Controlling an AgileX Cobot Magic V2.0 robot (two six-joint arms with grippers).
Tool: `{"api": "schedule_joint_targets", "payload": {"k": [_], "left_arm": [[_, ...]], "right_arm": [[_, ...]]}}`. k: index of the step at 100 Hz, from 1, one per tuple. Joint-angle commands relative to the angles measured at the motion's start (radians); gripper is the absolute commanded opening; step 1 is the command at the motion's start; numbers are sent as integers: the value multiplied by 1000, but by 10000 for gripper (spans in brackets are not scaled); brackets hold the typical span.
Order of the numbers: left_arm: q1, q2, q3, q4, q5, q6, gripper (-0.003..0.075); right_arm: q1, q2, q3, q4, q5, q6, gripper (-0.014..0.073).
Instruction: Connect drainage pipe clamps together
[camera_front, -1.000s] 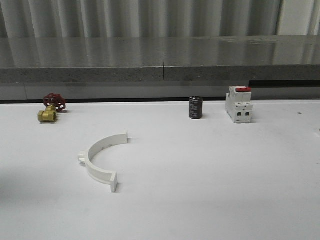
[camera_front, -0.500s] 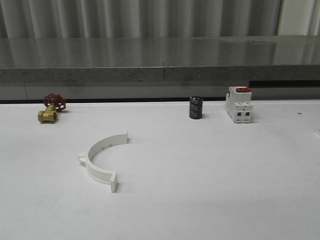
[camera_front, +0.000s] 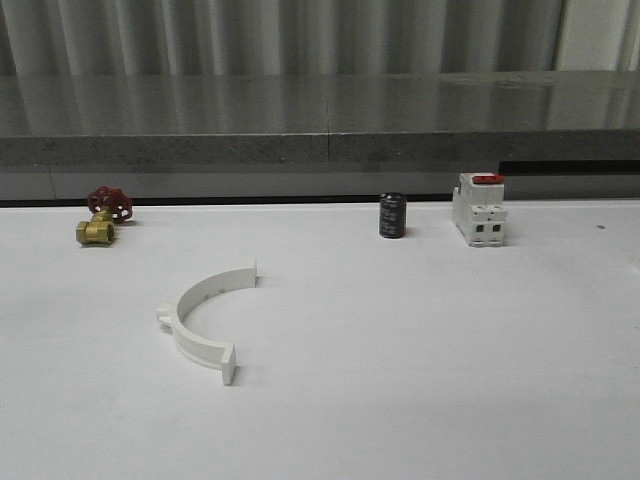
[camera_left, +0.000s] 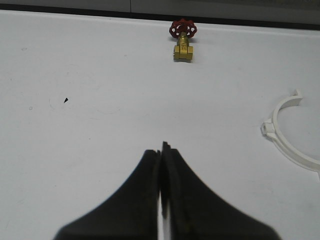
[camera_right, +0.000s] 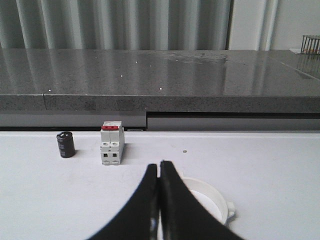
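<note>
My left pincer (camera_left: 161, 150) and right pincer (camera_right: 159, 167) were closed, empty; clamp halves (camera_front: 205, 322) (camera_right: 212, 200) lay apart, ungrasped.

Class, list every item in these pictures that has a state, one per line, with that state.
Left hand: shut, empty.
Right hand: shut, empty.
Clamp half on the table: lying flat, unjoined.
Second clamp half: behind the right hand, unjoined.
Breaker: upright.
Capacitor: upright.
</note>
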Motion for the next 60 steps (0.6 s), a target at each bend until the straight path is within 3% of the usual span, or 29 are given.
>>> {"api": "schedule_joint_targets", "payload": {"k": [1, 33, 60], "left_arm": [[2, 2, -27, 5, -68, 2, -21], [2, 2, -27, 5, -68, 2, -21], [2, 2, -27, 5, -68, 2, -21]], "right_arm": [[-5, 97, -134, 25, 10, 5, -68], [-5, 579, -617, 38, 478, 4, -68], [-5, 859, -755, 57, 606, 5, -67]]}}
